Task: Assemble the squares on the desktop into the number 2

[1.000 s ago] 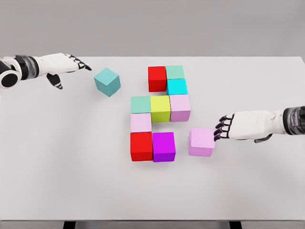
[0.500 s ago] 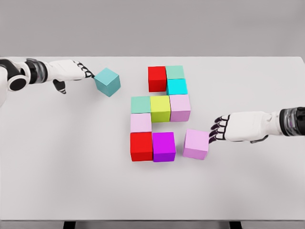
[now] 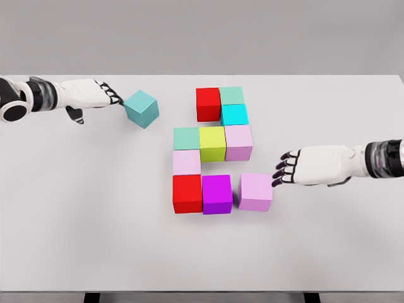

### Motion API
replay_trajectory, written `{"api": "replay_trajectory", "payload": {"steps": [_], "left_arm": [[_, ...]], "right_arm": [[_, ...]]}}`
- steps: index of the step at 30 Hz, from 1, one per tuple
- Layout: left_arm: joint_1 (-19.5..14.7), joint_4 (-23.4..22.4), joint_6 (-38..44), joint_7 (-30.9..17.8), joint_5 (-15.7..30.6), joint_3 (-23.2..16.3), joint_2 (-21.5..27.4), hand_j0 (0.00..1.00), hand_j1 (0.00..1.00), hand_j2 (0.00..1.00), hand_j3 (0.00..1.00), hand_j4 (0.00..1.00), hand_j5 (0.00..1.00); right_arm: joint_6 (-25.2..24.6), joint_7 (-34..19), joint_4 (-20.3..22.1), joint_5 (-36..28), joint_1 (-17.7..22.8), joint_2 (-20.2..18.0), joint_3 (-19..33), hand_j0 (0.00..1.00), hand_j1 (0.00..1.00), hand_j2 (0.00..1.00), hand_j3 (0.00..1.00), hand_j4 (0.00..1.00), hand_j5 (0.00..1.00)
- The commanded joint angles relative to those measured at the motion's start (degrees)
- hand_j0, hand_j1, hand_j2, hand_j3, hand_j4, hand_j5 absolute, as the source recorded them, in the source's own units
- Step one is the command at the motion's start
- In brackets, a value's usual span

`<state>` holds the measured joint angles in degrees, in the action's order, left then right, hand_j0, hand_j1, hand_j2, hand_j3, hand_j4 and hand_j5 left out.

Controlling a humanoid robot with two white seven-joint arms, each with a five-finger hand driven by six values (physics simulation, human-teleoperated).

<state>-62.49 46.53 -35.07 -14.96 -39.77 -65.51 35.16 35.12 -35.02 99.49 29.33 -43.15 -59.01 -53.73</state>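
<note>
Coloured cubes form a block figure on the white table [image 3: 95, 221]: red [image 3: 207, 103] and mint [image 3: 231, 95] on top, cyan [image 3: 234, 114] below, then a row of mint [image 3: 186, 137], yellow-green [image 3: 213, 142] and pink [image 3: 238, 141], a pale pink one [image 3: 186, 162], and red [image 3: 187, 192] beside magenta [image 3: 217, 193]. A loose pink cube [image 3: 255, 191] sits just right of the magenta one, with my right hand [image 3: 282, 169] open and its fingertips against the cube's right side. A teal cube [image 3: 141, 108] lies apart at upper left, touched by the fingertips of my open left hand [image 3: 111, 95].
The table's far edge runs just behind the top cubes. Its front edge shows at the bottom, with dark legs [image 3: 92, 297] below.
My right hand has pushed the loose pink cube leftward, closer to the magenta cube. My left hand has reached right until its fingertips meet the teal cube.
</note>
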Motion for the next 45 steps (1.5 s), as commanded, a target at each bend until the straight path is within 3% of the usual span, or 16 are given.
{"api": "replay_trajectory", "payload": {"steps": [1,17,37,45], "left_arm": [[0.0,1.0,0.1,0.0,0.2,0.1,0.5,0.98,0.98,0.98,0.98,0.98,0.98],[1.7,11.9,0.1,-0.1,0.2,-1.2,4.7,0.98,0.98,0.98,0.98,0.98,0.98],[2.6,16.8,0.1,-0.9,0.3,-1.1,4.7,0.98,0.98,0.98,0.98,0.98,0.98],[2.6,18.3,0.1,-1.1,0.5,-1.1,4.7,0.98,0.98,0.98,0.98,0.98,0.98]], "right_arm": [[-0.1,0.0,0.0,-0.1,0.0,0.2,0.0,1.0,1.0,1.0,1.0,1.0,1.0],[-0.1,0.0,0.5,-0.2,0.0,-0.1,-0.3,1.0,1.0,1.0,1.0,1.0,1.0],[-0.1,0.0,1.7,-0.8,0.4,1.4,-0.8,1.0,1.0,1.0,1.0,1.0,1.0],[-0.1,0.0,0.2,-0.7,0.4,-1.0,1.7,1.0,1.0,1.0,1.0,1.0,1.0]]}}
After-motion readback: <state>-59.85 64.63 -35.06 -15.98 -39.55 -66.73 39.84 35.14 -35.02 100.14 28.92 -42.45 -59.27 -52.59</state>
